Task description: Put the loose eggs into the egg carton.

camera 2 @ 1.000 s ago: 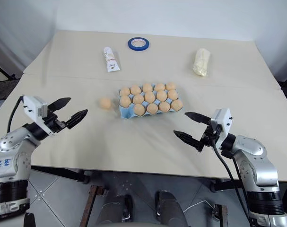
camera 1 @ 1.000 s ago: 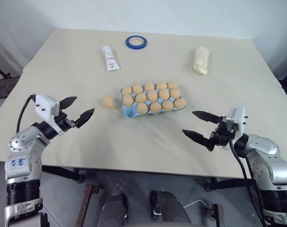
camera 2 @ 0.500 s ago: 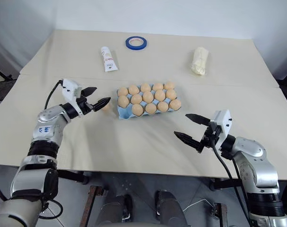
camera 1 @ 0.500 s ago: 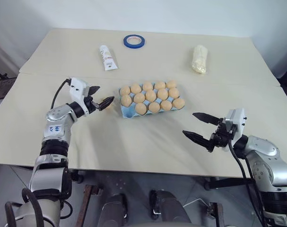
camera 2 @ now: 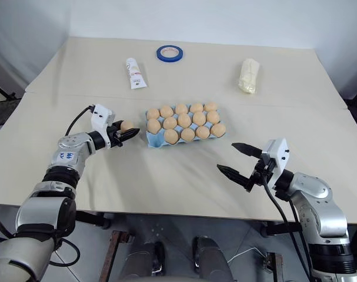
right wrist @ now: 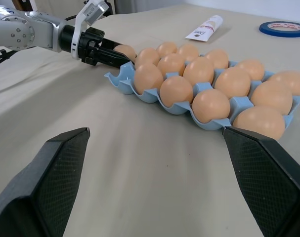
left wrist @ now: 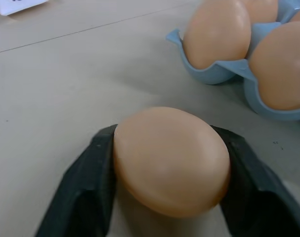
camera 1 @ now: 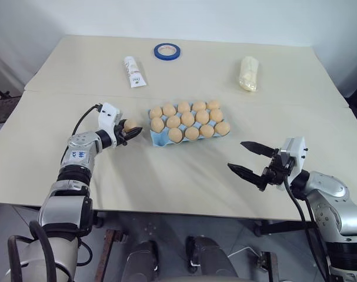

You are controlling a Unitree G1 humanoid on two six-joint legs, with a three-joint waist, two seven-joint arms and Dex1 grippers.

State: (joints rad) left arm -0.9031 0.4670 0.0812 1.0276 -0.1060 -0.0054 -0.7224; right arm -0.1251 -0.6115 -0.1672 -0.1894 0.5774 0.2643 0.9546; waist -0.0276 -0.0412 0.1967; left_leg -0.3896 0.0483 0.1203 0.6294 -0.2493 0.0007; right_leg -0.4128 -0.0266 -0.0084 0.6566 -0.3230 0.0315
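Egg [left wrist: 170, 160]: your left gripper [camera 1: 130, 131] has its two black fingers [left wrist: 85, 190] pressed against both sides of it, left of centre in the head view, just beside the near-left corner of the egg carton [camera 1: 160, 137]. You can see it still resting on the table [camera 1: 178, 176]. Its long axis lies roughly level, across the fingers. Your right gripper [camera 1: 252, 160] hangs wide and empty at lower right, well apart from the carton.

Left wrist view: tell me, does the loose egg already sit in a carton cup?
No, the loose egg lies on the table between the left pincer's fingers.
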